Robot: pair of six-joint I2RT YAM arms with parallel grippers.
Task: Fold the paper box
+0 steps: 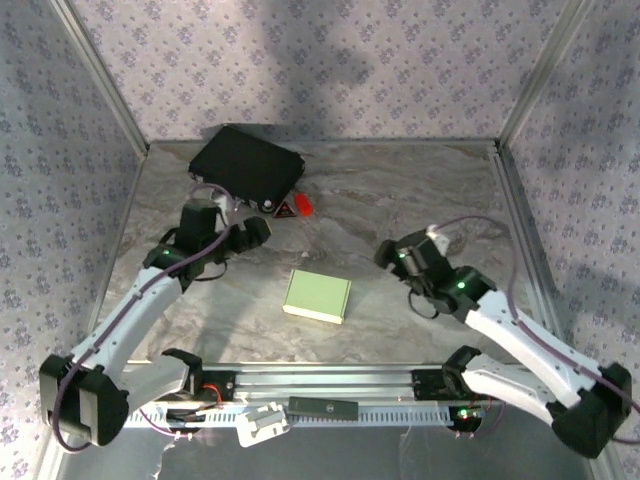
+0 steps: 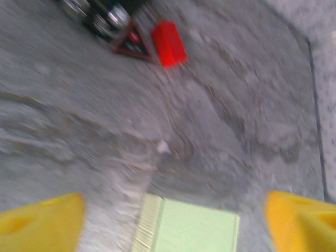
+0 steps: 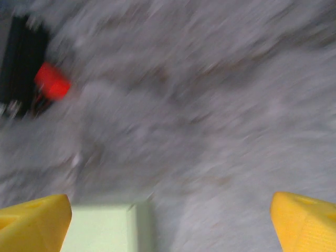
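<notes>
The paper box lay closed at the middle of the bench. Left fingers and right fingers stood spread wide, grasping nothing. Folding looked finished; the next move likely called only for lifting them well clear.
</notes>
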